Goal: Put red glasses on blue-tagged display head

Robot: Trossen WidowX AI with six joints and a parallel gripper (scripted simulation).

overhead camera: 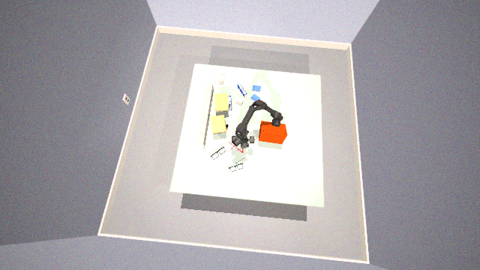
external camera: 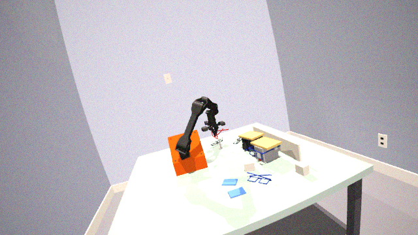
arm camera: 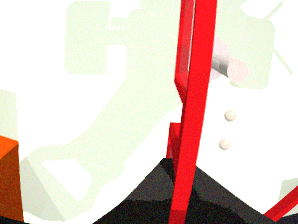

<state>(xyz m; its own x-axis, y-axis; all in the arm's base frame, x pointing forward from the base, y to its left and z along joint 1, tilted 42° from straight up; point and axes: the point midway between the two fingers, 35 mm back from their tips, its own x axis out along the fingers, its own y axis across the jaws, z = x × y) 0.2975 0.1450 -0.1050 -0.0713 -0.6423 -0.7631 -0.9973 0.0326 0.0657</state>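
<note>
My gripper [overhead camera: 243, 147] [external camera: 215, 134] [arm camera: 173, 168] is shut on the red glasses [overhead camera: 241, 151] [external camera: 223, 130] [arm camera: 197, 90] and holds them above the table. The frame runs lengthwise through the wrist view, with two pale nose pads [arm camera: 230, 115] [arm camera: 224, 144] to its right. Two yellow-topped display heads stand apart from the gripper: a black head [overhead camera: 218, 124] [external camera: 246, 144] and a grey head [overhead camera: 221, 102] [external camera: 270, 156], which has blue glasses [overhead camera: 230, 103] [external camera: 258, 153] at its front. No blue tag can be made out.
A small pale post [external camera: 220, 143] [arm camera: 237, 70] stands below the held glasses. Two black glasses [overhead camera: 218, 153] [overhead camera: 235, 167], loose blue glasses [overhead camera: 241, 90] [external camera: 258, 179] and blue cloths [overhead camera: 256, 88] [external camera: 236, 192] lie around. A long upright board [external camera: 277, 138] stands behind the heads. The orange base [overhead camera: 273, 133] [external camera: 196, 160] carries the arm.
</note>
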